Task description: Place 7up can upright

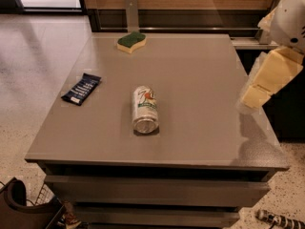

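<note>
The gripper [259, 87] is at the right edge of the frame, beside the table [200, 128]. The white arm [290, 13] above it is cut off by the upper right corner. The 7up can [145, 109] lies on its side, so its far end and underside are hidden, and its lettering is too small to read. The print on the blue packet [81, 88] at left is unreadable too. A dark object [24, 209] at lower left and a striped thing [279, 219] at lower right are cut off by the frame's edge; I cannot tell what they are.
</note>
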### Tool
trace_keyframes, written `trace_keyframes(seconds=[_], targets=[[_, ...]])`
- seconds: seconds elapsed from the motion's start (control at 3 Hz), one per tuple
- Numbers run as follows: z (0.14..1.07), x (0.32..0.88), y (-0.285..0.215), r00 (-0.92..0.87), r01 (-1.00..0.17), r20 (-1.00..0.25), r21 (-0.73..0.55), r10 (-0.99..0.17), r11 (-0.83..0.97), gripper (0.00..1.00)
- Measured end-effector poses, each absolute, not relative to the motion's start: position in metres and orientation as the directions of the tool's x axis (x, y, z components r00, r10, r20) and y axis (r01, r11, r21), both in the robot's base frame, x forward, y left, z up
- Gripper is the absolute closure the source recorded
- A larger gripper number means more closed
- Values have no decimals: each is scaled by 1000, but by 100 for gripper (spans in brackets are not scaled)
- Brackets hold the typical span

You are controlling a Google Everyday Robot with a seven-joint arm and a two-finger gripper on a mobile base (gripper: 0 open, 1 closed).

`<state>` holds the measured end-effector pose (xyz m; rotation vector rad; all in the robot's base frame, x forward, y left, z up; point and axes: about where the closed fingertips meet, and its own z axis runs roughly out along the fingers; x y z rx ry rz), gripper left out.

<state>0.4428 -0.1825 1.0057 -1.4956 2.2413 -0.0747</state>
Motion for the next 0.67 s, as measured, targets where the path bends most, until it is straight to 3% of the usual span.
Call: trace_keyframes(seconds=[0.67], targets=[[1017,467,-117,-478,-804,-342,-199,-809,560,0]])
